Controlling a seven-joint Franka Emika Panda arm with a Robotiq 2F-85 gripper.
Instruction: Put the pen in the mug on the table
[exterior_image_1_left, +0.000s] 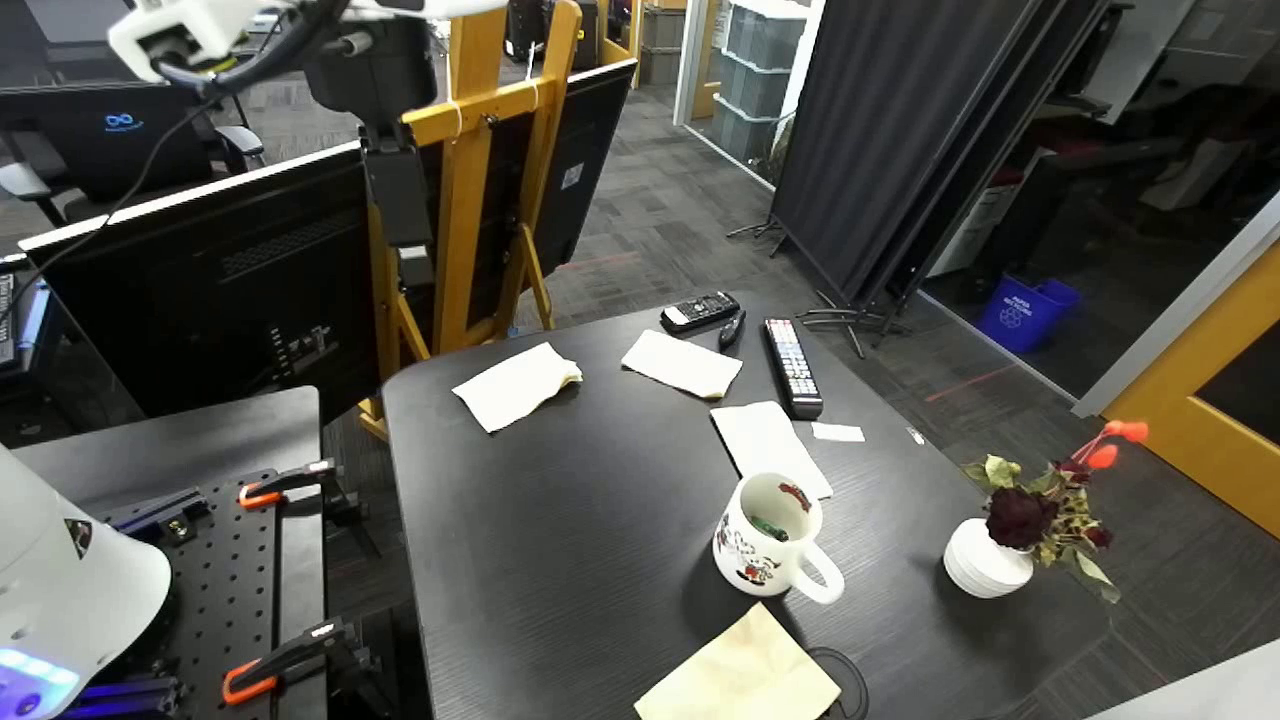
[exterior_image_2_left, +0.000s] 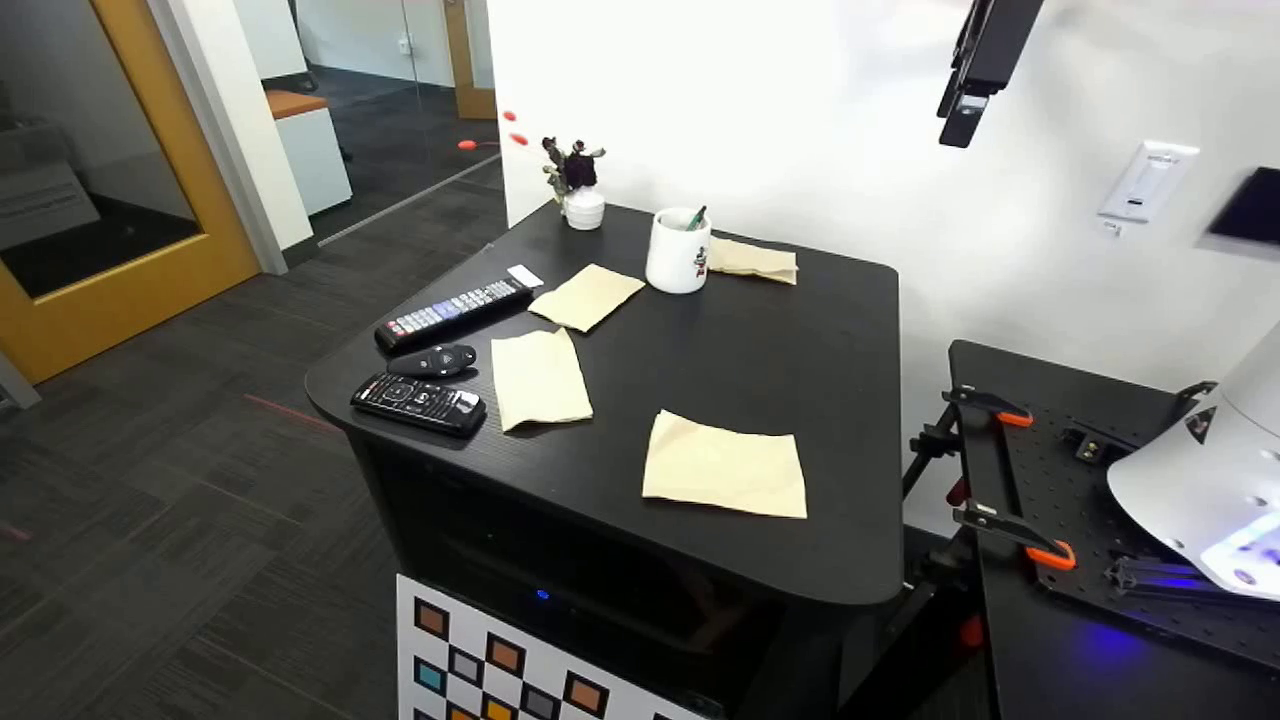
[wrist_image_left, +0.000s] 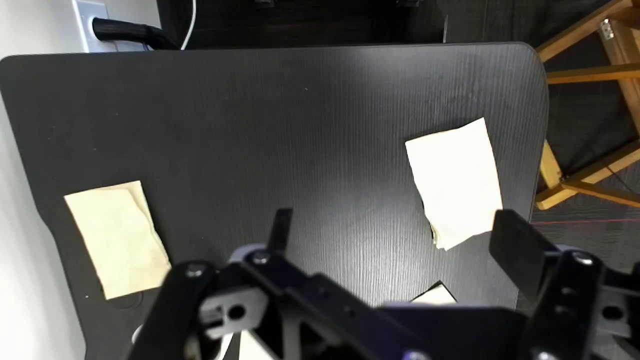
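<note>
The slim green pen (exterior_image_2_left: 697, 217) leans inside the white-cream ceramic mug (exterior_image_2_left: 678, 258) on the matte-black table (exterior_image_2_left: 760, 340). Jaws hang spread, holding nothing; placing looks finished, so the next move probably calls only for parking.

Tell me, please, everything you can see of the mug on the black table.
The mug is whitish and looks ceramic, with a looped side handle, black and red cartoon figures on its outer wall and a reddish print inside. It stands upright on the black table, between two folded napkins; whether it touches either is unclear. A green pen leans inside it, one end up at the rim.
</note>
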